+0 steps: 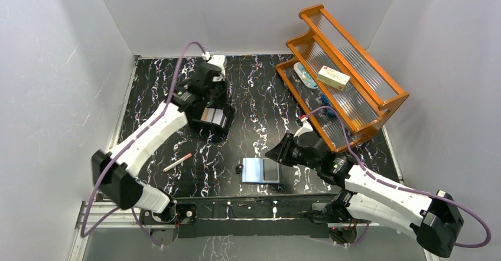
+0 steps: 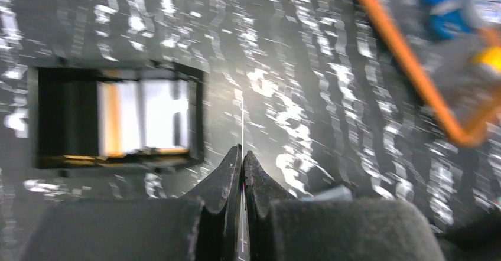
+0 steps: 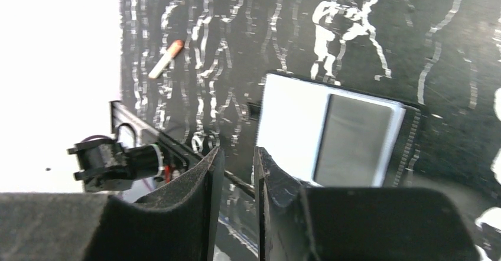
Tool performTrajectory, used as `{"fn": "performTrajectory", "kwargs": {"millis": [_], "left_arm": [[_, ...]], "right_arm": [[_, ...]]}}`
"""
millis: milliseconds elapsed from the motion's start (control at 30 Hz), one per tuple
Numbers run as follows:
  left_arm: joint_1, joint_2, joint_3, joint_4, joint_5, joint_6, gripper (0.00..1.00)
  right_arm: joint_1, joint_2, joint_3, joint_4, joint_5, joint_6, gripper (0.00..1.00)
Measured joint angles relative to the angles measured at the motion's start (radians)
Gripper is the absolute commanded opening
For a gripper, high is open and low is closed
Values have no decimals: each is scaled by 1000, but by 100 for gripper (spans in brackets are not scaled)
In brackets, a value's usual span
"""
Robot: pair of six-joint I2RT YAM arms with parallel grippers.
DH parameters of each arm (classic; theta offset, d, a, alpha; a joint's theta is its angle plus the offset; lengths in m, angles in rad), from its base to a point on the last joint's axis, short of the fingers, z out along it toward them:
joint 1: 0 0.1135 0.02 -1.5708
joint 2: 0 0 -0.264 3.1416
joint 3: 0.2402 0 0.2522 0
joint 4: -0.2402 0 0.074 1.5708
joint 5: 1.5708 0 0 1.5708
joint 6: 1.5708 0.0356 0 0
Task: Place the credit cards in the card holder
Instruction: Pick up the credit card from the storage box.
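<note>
your left gripper (image 2: pixel 242 155) has its jaws pressed together on a thin pale card (image 2: pixel 242 119). in the left wrist view you see that card edge-on, as a fine white line standing out from between the fingertips. the gripper is over the black marbled tabletop (image 1: pixel 260 107), just beside the rigid black plastic box (image 2: pixel 56 119) at the far left of the table. more cards (image 2: pixel 145 116), white and orange, lie inside that box. the wrist view is blurred, so you cannot count them.

the black folding card holder (image 1: pixel 260 170) lies open and flat near the front edge of the table, between the 2 arm bases, with its pale blue lining facing up. 1 grey rectangular card (image 3: pixel 351 140) sits on the right half of the lining. you cannot tell whether it is tucked into a slot or only lying on top.

your right gripper (image 3: pixel 236 157) is close to the holder's far edge. its jaws stand a narrow gap apart with nothing between them, and they do not touch the holder.

a thin white stick with a reddish tip (image 1: pixel 177 162) lies on the table, well to the left of the holder. an orange wooden rack with ribbed clear shelves (image 1: pixel 393 100) stands at the far right, with a cream-and-red carton (image 1: pixel 332 77) on 1 shelf.
</note>
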Motion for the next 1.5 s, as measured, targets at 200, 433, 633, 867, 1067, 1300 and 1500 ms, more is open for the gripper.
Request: {"fn": "performTrajectory", "kwargs": {"millis": [200,433,633,867,1067,1300,1500], "left_arm": [[0,-262,-226,167,325,-209,0],[-1,-423,-548,447,604,-509,0],[-5,-515,-737,661,705,-740,0],[-5,-531,-797,813,755,-872,0],[-5,-533,-816,859,760,-905,9],[-6,-534,-834,819,763,-883,52],[-6,-536,-759,550,677,-729,53]], "right_arm": [[0,-8,0,154,-60,49,37],[0,-50,-51,417,-90,151,39],[0,-37,-78,518,-93,220,38],[0,-24,-78,532,-89,275,31],[0,-32,-78,557,-86,287,0],[0,-53,-80,552,-92,241,0],[0,-138,-82,381,-83,125,0]]}}
